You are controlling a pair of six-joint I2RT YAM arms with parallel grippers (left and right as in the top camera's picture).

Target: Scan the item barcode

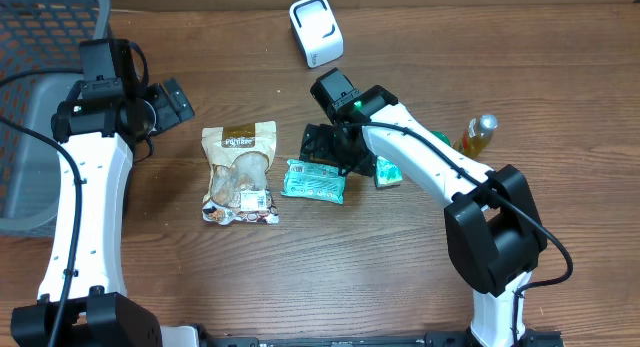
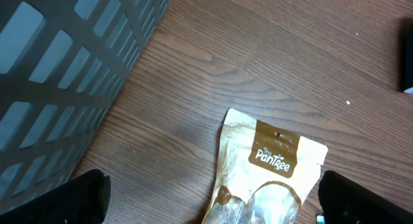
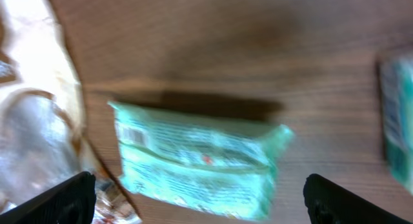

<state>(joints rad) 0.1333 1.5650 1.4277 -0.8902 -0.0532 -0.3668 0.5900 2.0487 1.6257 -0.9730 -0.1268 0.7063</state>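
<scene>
A white barcode scanner [image 1: 316, 30] stands at the back of the table. A teal packet [image 1: 314, 180] lies at the centre, with a small barcode [image 3: 132, 135] at its left end in the right wrist view. My right gripper [image 1: 330, 147] hovers open just above the teal packet [image 3: 200, 159], which shows blurred between the black fingertips [image 3: 64, 201]. A beige snack pouch [image 1: 240, 174] lies to the left of it. My left gripper [image 1: 175, 102] is open and empty above the pouch's top edge [image 2: 274, 166], its fingers [image 2: 71, 198] spread wide.
A grey slatted basket [image 1: 40, 87] takes up the far left, close to my left arm. A second teal pack [image 1: 388, 171] and a yellow bottle [image 1: 478, 133] lie at the right, beside my right arm.
</scene>
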